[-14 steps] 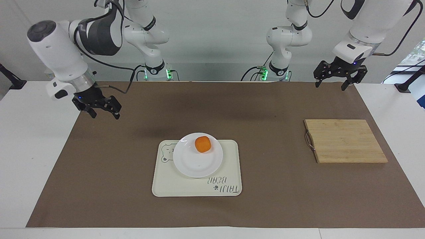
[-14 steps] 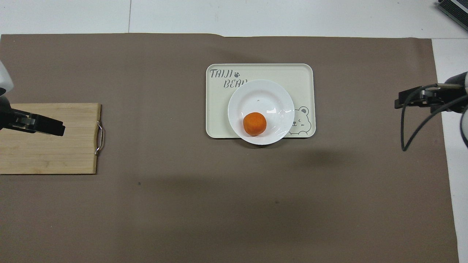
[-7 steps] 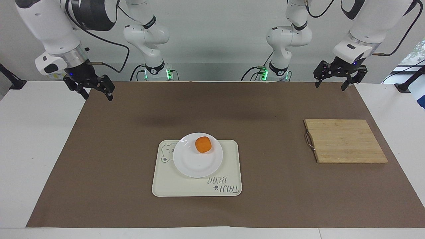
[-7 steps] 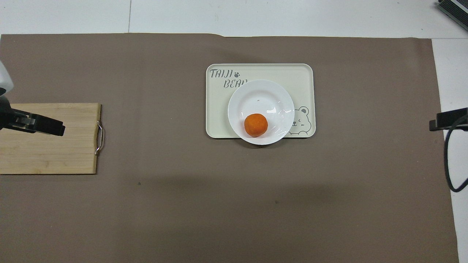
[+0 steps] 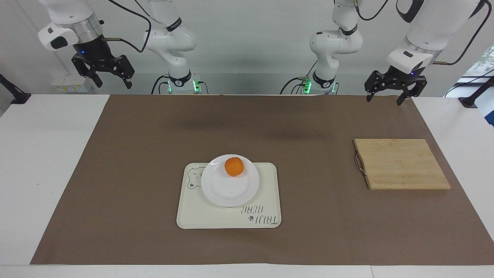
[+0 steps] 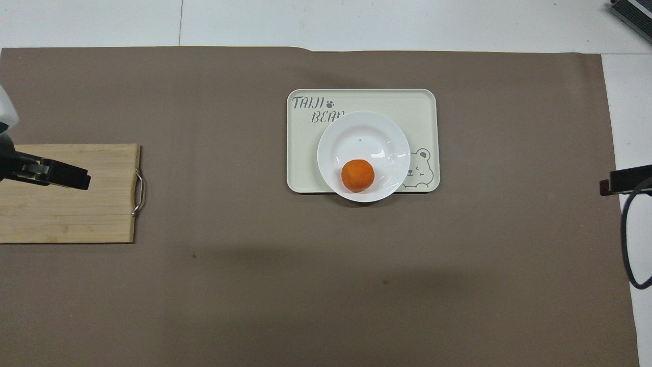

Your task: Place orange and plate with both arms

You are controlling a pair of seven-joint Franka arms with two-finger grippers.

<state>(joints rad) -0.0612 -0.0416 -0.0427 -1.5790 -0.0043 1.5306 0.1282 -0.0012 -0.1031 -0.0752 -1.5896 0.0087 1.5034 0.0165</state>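
Note:
The orange (image 5: 234, 166) lies on the white plate (image 5: 230, 187), near the plate's rim on the robots' side. The plate rests on the cream bear tray (image 5: 266, 202) in the middle of the mat. In the overhead view the orange (image 6: 357, 175) lies on the plate (image 6: 363, 137). My right gripper (image 5: 112, 82) is open and empty, raised high at the right arm's end of the table; only its tip (image 6: 619, 180) shows from overhead. My left gripper (image 5: 384, 99) is open and empty, raised at the left arm's end, and waits; from overhead it (image 6: 71, 177) shows above the cutting board.
A bamboo cutting board (image 5: 401, 164) with a metal handle lies at the left arm's end of the brown mat (image 5: 135, 173); it also shows in the overhead view (image 6: 66, 214). White table borders the mat.
My right gripper has risen and drawn back toward the robots at the right arm's end. The orange has shifted slightly on the plate. The left arm has not moved.

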